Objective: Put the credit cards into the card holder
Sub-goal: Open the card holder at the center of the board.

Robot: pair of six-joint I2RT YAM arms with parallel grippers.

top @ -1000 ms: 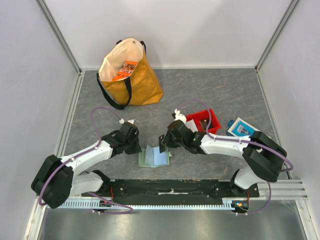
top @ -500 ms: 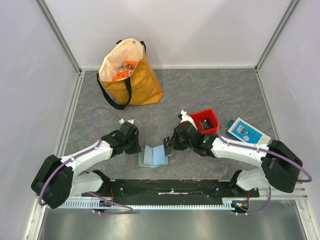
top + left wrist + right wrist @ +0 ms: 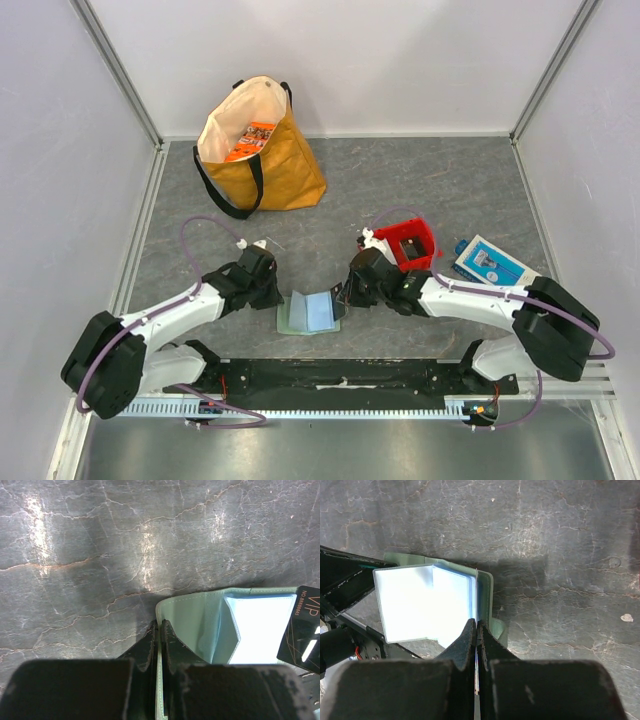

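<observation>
The pale-green card holder (image 3: 308,313) lies open on the grey table between both arms. Its inside glares whitish light blue (image 3: 425,602). My left gripper (image 3: 277,298) is shut on the holder's left flap, with the green edge pinched between the fingers (image 3: 159,626). My right gripper (image 3: 345,294) is shut on a thin card held edge-on (image 3: 477,630), at the holder's right flap (image 3: 487,587). In the left wrist view this card (image 3: 301,630) is black with "VIP" print and stands over the holder's right edge.
A red plastic bin (image 3: 408,243) stands just behind the right gripper. A blue-and-white printed box (image 3: 488,262) lies to its right. A yellow tote bag (image 3: 258,148) stands at the back left. A black rail (image 3: 340,378) runs along the near edge.
My right gripper has carried the card toward the near edge and a little to the right, to the holder's right flap. The left gripper has kept its hold on the left flap.
</observation>
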